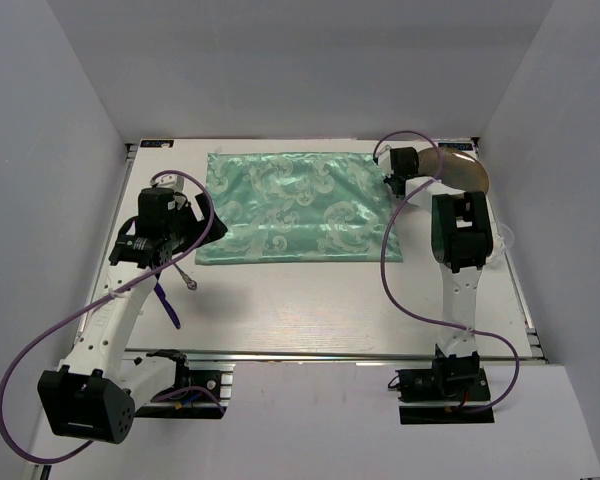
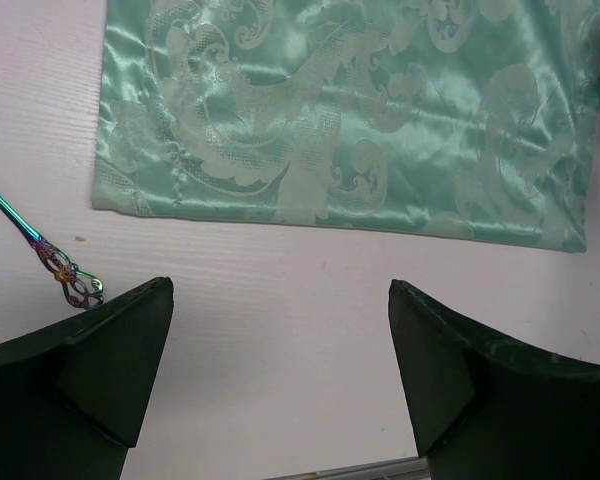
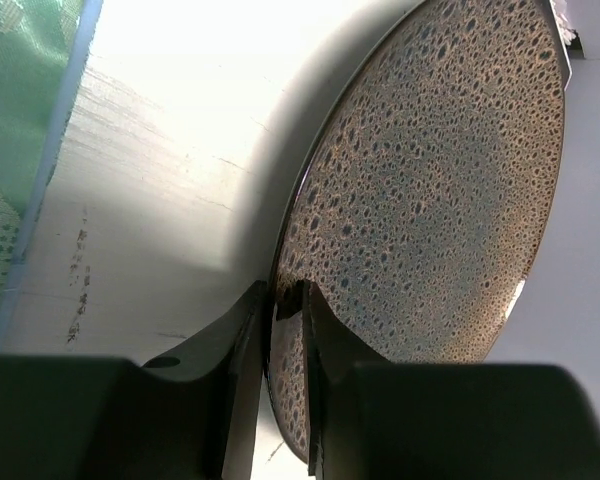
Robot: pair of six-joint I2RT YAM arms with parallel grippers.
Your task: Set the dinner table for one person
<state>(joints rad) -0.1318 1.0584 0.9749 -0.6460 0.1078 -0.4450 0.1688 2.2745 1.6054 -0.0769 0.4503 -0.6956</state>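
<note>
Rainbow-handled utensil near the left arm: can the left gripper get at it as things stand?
Probably yes. The left gripper is open and empty, and the rainbow-handled utensil lies bare on the white table right beside it, with nothing lying over it.

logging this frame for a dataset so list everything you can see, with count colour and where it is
dinner table: one, white, under everything, metal rail along its near edge
cloth: one, shiny green with a pattern, flat on the far middle of the table
plate: one, speckled brown, far right of the table, rim in the right gripper
cutlery handle: one seen for sure, iridescent with an ornate end, on the table by the cloth's near-left corner; its other end is out of view
left gripper: one, black, open, over bare table near the cloth's near edge
right gripper: one, black, shut on the plate's rim
</note>
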